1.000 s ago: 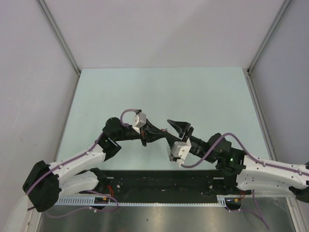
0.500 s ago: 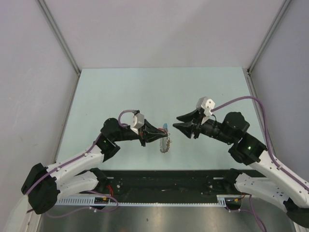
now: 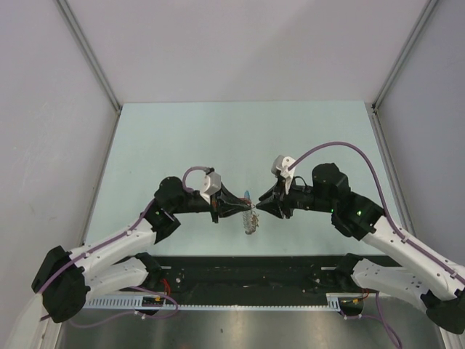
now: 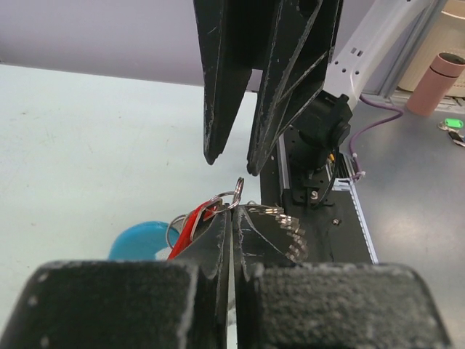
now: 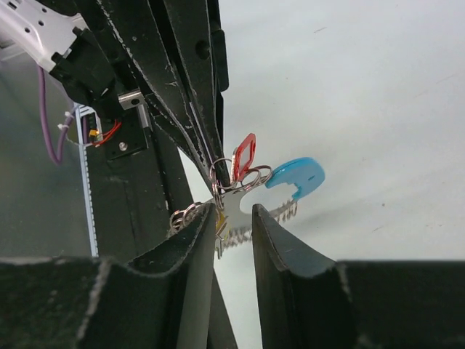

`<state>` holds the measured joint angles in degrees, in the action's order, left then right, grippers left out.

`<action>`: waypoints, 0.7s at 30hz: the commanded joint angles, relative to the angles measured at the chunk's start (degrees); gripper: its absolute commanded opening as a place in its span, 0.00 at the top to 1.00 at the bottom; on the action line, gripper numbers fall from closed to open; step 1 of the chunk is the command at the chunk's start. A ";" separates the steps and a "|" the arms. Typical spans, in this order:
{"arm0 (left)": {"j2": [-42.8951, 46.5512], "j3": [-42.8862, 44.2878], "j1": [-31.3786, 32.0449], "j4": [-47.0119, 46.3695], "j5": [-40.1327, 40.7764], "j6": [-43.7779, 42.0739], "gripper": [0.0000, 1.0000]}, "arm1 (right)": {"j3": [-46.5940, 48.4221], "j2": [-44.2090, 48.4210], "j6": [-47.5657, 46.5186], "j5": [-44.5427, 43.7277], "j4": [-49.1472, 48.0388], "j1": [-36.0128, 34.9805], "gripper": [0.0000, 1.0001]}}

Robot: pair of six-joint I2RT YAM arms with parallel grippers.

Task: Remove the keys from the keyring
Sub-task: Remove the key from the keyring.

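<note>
Red head first: picks out the key [image 5: 245, 156], hanging off the keyring [image 5: 221, 174] beside a blue tab [image 5: 298, 178], all held up off the table [image 3: 182, 138] at mid-front between the arms. Left gripper [image 4: 231, 225] clamped fully shut on the keyring, with rings and red head poking out past the tips. No change there over the last second.

Right gripper [image 5: 234, 218] lowered a little, turned, and brought in tip to tip with the left. Jaws narrowed from wide to part-open on the way in. Now just short of a ring at the left gripper's tips, with nothing between its fingers. No pinch yet, as far as can be told.

Means near-readiness for pulling apart: one side anchored, the other about to bite. Nothing off the ring so far. Calls for a bite on the key alone, not the rings. Otherwise just a tug on one bunch.
</note>
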<state>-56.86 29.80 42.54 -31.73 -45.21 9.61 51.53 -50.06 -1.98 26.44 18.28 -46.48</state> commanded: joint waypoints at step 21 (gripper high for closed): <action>2.63 5.35 0.26 6.59 -1.11 -4.60 0.99 | 1.21 -3.55 -10.15 -11.58 -5.27 -9.06 0.97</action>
<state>-55.75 31.99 42.52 -23.22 -45.15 6.04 51.53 -53.60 -10.20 16.69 16.16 -54.70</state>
